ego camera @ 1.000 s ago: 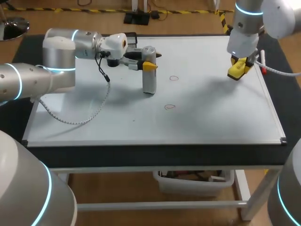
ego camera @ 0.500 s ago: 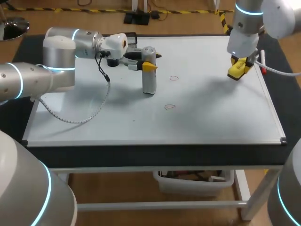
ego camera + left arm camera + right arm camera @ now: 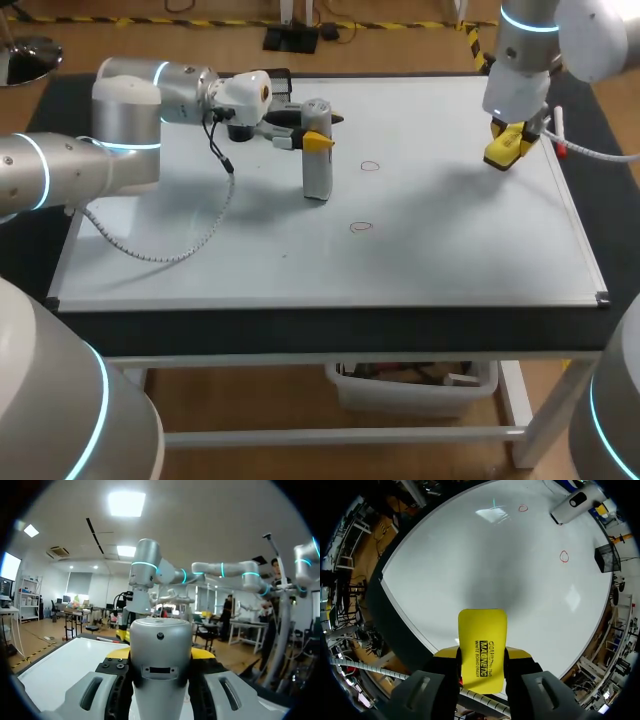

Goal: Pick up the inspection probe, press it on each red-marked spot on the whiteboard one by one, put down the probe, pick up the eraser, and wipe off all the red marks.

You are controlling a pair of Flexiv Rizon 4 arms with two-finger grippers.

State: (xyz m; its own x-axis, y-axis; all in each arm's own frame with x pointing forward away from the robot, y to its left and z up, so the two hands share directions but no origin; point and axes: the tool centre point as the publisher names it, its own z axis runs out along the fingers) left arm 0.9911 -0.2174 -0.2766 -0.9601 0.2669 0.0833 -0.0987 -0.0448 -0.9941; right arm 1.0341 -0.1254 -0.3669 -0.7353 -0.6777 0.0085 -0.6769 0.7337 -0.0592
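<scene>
Whiteboard (image 3: 450, 250), a broad white rectangular panel with a thin pale frame, is lying flat and covering most of the dark tabletop (image 3: 300, 322); the left arm (image 3: 120, 120), silver-grey with a glowing blue ring, is coming in from the left side and stretching level over the far left part of the whiteboard; the right arm (image 3: 520, 60), of the same silver-grey make, is hanging down over the far right part. The left pincer (image 3: 316, 138) is clamping the silver-grey cylindrical inspection probe (image 3: 317, 175) near its upper end, a finger pressing on each side, as the left wrist view is showing; the probe is standing upright, its lower end appearing to rest on the whiteboard, a little left of the middle. The right pincer (image 3: 510, 142) is gripping the flat yellow rectangular eraser (image 3: 481, 630) between both fingers; the eraser is hanging above the whiteboard near its right edge, casting a soft shadow on the surface and not touching it. The far red ring mark (image 3: 370, 166), small and thin, is sitting on the whiteboard just to the right of the probe, apart from it; the near red ring mark (image 3: 361, 227) is lying closer to the front edge, also clear of the probe's foot; both rings are showing whole.
</scene>
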